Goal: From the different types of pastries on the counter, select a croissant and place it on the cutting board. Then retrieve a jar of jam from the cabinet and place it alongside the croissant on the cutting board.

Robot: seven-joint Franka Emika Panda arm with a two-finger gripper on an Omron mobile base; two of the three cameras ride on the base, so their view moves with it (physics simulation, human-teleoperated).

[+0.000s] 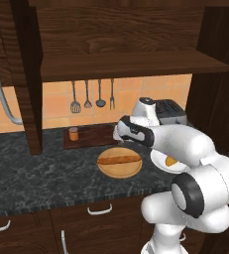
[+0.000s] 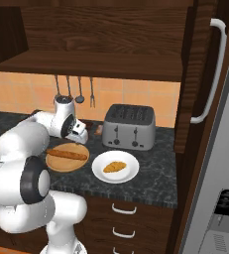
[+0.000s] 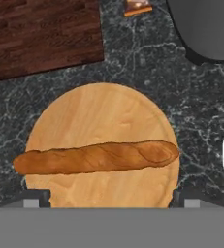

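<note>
Croissant [image 2: 115, 166] sits on the plate [image 2: 131, 174] at frame centre, jar [image 1: 74, 134] already on the board [image 1: 93, 135]; our gripper [image 3: 108, 203], spread wide and empty, hovers over the loaf [image 3: 96, 157].

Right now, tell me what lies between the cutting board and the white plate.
The round pale board carrying the long loaf sits between the cutting board and white plate, seen in the left base view.
</note>
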